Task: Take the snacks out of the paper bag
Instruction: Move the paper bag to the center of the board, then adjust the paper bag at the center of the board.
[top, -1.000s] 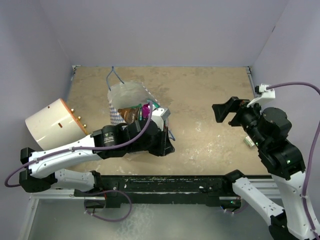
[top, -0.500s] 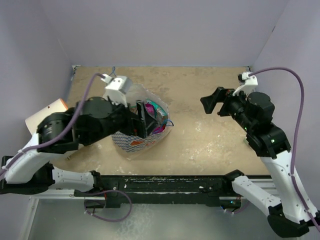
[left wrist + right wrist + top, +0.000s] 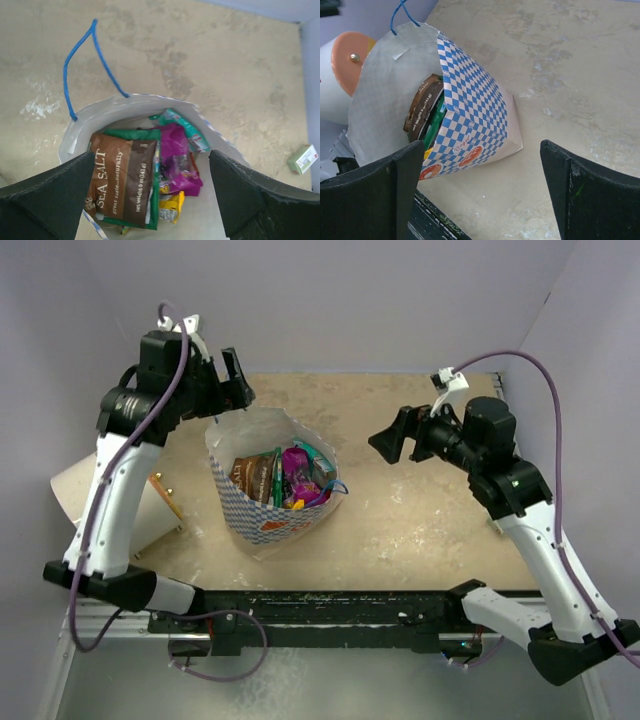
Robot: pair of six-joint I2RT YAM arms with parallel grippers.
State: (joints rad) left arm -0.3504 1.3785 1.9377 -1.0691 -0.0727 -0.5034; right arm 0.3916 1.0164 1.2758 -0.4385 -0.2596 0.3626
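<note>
Paper bag (image 3: 475,115) (snacks (image 3: 422,112) inside) on table (image 3: 570,75).

The paper bag (image 3: 262,518) is matt paper, blue-checked outside, plain and faintly creased cream inside. Its handle (image 3: 65,70) is blue cord. In the bag, the purple packet (image 3: 176,157) is glossy, crinkled foil, and the brown packet (image 3: 122,175) is a duller, smoother film. The table (image 3: 420,520) looks like mottled tan stone, matt and slightly rough. The drum (image 3: 332,95) at the left is smooth white, with a brassy metal stud (image 3: 354,58).
</note>
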